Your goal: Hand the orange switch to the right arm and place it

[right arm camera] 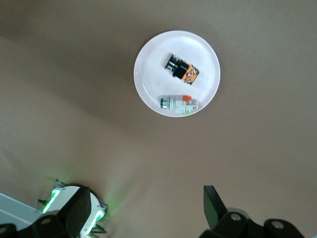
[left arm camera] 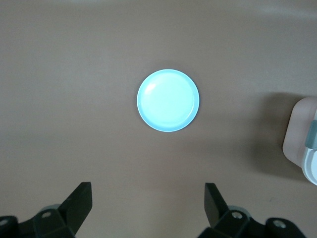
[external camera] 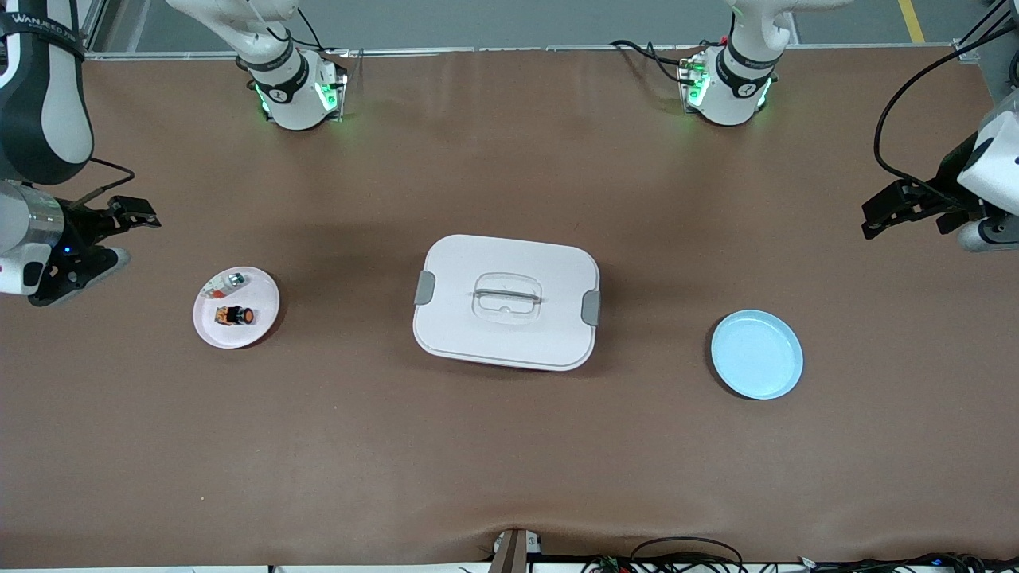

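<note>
At mid-table, a white lidded box (external camera: 506,302) is sitting between two plates.
The orange switch (external camera: 234,316) is lying with a silver-and-green part (external camera: 236,279) on the white plate (external camera: 259,322); the blue plate (external camera: 756,354) is holding nothing. Left gripper (external camera: 874,215) and right gripper (external camera: 131,231) are hanging released above the table ends.

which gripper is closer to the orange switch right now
Right. The right gripper hangs open above the table beside the pink plate holding the orange switch. The left gripper waits open at the table's other end, near the blue plate.
</note>
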You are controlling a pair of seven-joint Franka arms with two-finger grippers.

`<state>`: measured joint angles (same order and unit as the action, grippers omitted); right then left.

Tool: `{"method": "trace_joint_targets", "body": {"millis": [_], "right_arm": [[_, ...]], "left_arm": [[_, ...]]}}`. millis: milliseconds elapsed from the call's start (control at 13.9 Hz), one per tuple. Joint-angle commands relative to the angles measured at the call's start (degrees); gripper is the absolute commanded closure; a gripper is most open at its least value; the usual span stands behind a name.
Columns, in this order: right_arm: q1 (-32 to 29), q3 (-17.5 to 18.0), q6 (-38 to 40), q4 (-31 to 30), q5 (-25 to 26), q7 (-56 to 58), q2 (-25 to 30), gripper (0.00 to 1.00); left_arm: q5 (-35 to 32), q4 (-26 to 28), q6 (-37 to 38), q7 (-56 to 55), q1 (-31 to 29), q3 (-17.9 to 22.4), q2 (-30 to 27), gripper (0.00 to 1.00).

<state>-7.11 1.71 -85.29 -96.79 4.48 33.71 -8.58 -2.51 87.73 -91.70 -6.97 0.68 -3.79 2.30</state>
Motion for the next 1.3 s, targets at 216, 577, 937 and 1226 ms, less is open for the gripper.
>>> {"method": "trace_joint_targets", "body": {"millis": [216, 577, 937, 1226], "right_arm": [[3.59, 0.05, 2.59, 2.04, -0.96, -15.84, 0.49, 0.0], [5.53, -0.3, 3.99, 4.59, -3.6, -24.75, 0.49, 0.0], [4.05, -0.65, 4.17, 8.19, -5.71, -27.19, 0.32, 0.0], [3.86, -0.56, 3.82, 11.09, -4.75, -34.76, 0.32, 0.0]], "left_arm": [[0.14, 0.34, -0.58, 0.82, -0.15, -0.25, -0.37, 0.0], [0.14, 0.25, -0.58, 0.82, -0.24, -0.25, -0.45, 0.0], [0.4, 0.16, -0.23, 0.9, -0.33, -0.25, -1.07, 0.0], [0.4, 0.16, -0.14, 0.9, -0.41, -0.25, -1.07, 0.0]]}}
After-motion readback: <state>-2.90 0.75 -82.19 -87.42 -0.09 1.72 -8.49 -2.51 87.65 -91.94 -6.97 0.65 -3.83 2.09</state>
